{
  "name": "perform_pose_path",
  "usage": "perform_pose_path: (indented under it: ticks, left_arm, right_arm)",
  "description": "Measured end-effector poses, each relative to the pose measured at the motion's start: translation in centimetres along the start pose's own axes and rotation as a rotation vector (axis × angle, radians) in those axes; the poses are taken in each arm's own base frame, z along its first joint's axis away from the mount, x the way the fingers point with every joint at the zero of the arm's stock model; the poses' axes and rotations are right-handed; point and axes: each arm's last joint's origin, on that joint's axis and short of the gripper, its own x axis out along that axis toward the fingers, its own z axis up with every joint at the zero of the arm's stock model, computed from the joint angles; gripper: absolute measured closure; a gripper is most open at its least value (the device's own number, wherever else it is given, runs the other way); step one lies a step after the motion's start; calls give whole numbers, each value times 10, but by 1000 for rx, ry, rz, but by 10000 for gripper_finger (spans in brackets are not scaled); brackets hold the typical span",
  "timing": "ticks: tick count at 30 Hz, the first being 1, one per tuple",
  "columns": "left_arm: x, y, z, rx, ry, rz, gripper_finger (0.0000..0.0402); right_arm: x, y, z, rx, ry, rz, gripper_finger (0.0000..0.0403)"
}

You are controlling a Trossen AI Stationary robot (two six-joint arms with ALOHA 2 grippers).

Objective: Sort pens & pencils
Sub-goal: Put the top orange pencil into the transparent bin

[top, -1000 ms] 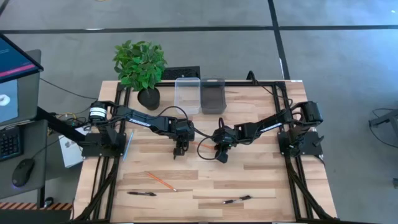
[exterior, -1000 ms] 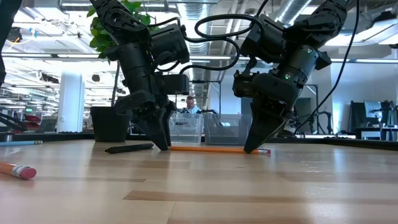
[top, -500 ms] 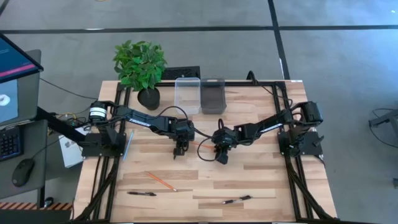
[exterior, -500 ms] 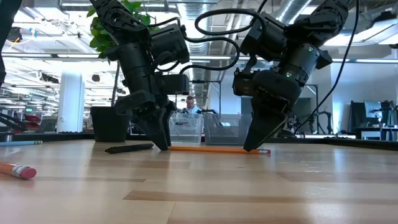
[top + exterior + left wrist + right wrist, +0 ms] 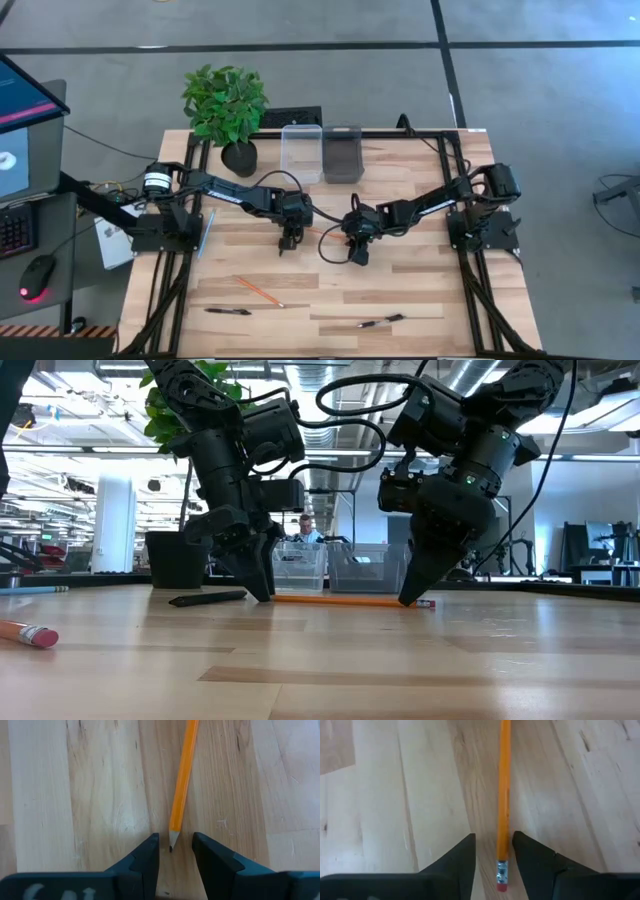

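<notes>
- Both pairs of jaws stand part open around one pencil [image 5: 345, 600] lying flat mid-table: my left gripper [image 5: 173, 851] straddles its sharpened tip, my right gripper [image 5: 495, 852] straddles the eraser end. Neither pair clamps it; I see gaps beside the wood.
- From overhead the arms cover most of that pencil; only a thin orange sliver shows between them.
- A second pencil [image 5: 258, 290] and two pens [image 5: 228, 311] [image 5: 381, 321] lie near the front edge, well apart.
- The low view cuts off another pencil [image 5: 28, 633] at the frame edge, and shows a further pen [image 5: 208, 598] beside the left gripper.
- Two bins [image 5: 302, 153] [image 5: 342, 153] sit at the back by a plant [image 5: 226, 108]; I can't make out their contents.
</notes>
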Motion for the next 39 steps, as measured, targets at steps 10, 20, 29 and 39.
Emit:
perform_pose_path:
  ticks: [10,20,29,39]
  left_arm:
    - [0,0,0,0,0,0,290]
    - [0,0,0,0,0,0,290]
    - [0,0,0,0,2,0,290]
    - [0,0,0,0,3,0,290]
  right_arm:
    - [-1,11,-6,28,27,-23,279]
    - [-2,14,-9,91,54,-20,276]
    - [-3,18,-11,146,68,-15,280]
    - [-4,18,-12,164,78,-9,280]
